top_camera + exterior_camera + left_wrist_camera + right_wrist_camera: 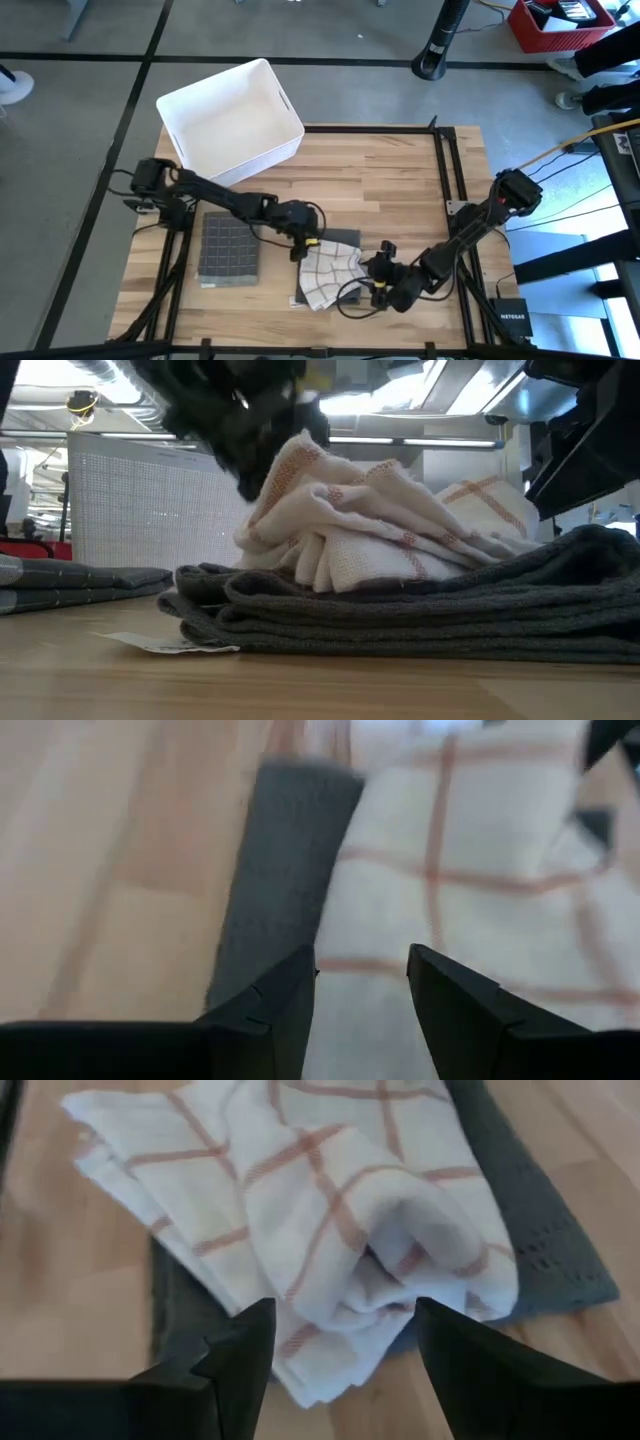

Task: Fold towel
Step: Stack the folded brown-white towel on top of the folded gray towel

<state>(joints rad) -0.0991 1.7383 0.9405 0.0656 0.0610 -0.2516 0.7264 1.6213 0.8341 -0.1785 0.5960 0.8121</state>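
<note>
Two tools flank a crumpled white towel [330,272] with thin orange checks, lying bunched in soft folds on a flat dark grey knitted cloth [347,240] near the front of the pale wooden desk [400,190]. The left tool [303,247] and right tool [381,275] both have fingers spread, holding nothing. Further left lies a folded grey waffle-textured towel [230,250]; a white rectangular plastic bin [230,120] sits at the far left corner.

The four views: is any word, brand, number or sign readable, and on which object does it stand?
"NETGEAR": white letters on the small black box beside the table's right edge, high view; small, so only roughly legible.
The white tag lying on the table under the grey towel stack, low view: print too small to read.
No other text shows.
</note>
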